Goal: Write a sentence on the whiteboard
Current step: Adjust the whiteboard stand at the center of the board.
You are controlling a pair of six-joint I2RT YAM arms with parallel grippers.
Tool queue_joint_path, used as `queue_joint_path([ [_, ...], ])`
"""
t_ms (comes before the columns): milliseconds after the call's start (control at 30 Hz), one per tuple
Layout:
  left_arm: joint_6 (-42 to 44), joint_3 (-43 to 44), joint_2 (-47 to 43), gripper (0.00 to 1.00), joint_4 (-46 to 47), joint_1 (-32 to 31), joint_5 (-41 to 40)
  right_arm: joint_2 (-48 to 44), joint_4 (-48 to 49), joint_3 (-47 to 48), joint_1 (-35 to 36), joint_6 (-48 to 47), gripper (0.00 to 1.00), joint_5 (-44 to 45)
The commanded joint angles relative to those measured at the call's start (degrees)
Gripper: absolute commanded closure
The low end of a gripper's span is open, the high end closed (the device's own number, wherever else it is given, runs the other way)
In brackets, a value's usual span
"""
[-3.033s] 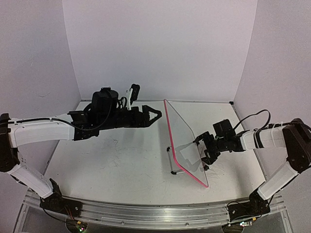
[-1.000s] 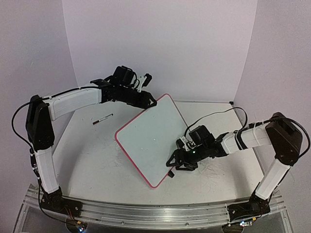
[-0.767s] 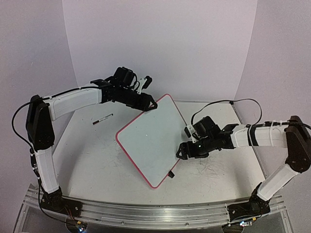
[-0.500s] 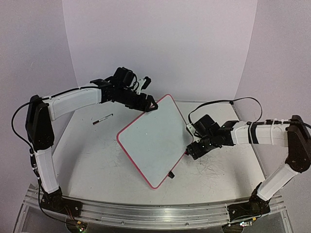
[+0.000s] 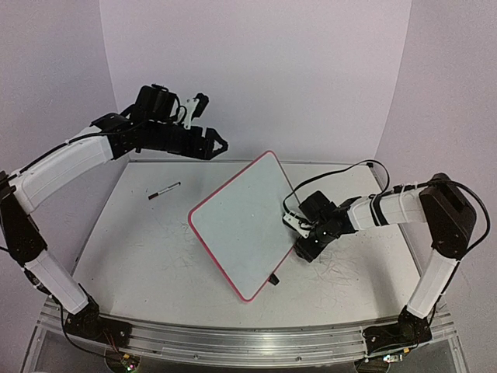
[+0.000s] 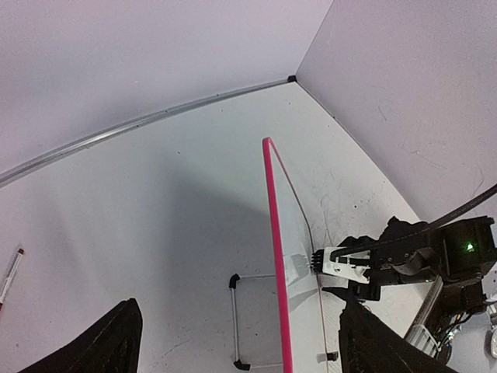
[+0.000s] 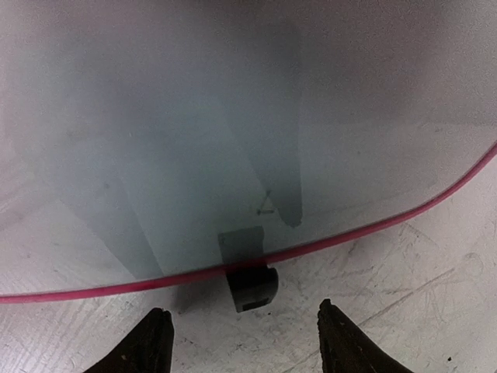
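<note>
The whiteboard (image 5: 242, 221), glossy white with a pink-red frame, stands tilted on its wire stand (image 6: 235, 318) mid-table. No sentence shows on its face. My left gripper (image 5: 218, 144) hangs open high above the back of the table, left of the board's top corner and apart from it. The left wrist view catches the whiteboard (image 6: 274, 233) edge-on below. My right gripper (image 5: 300, 250) sits low at the board's right edge, open. Its fingertips (image 7: 152, 342) straddle bare tabletop just short of the black clip foot (image 7: 253, 286) on the pink frame (image 7: 349, 233).
A white marker (image 5: 164, 190) with a red end lies on the table left of the board, and its tip shows as marker (image 6: 9, 273). White walls close in the back and sides. The scuffed tabletop (image 5: 140, 249) lies in front of the board.
My left gripper has let go of the board's top corner, opened and drawn back up and to the left. My right gripper has stayed at the board's right edge.
</note>
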Motion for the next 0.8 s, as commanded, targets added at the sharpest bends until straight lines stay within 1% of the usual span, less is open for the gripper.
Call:
queue_joint_path([
  [0,0.31,-2.84,-5.37,0.10,-0.15,0.63,-4.60,2.73,5.63,5.06,0.20,-0.21,0.40,-4.67],
  [267,-0.98,-5.59,-7.98,0.10,-0.20,0.84,-7.09,4.06,8.95,4.71,0.31,0.57,0.63,-7.53],
  [433,-2.20,-5.46,-6.89,0.10,-0.10,0.85,-6.63,4.29,10.66,3.36,0.63,0.96,0.83,-6.24],
  [600,-3.20,-4.50,-6.23,0.10,-0.03,0.86,-6.36,3.36,11.30,2.54,0.77,2.70,0.98,-4.79],
  [633,-3.34,-4.29,-6.18,0.10,0.00,0.87,-6.45,3.26,11.40,2.43,0.77,3.47,1.00,-4.64],
  [767,-4.00,-3.76,-5.69,0.10,0.28,0.86,-5.76,2.96,11.47,1.83,0.99,7.08,1.00,-5.25],
])
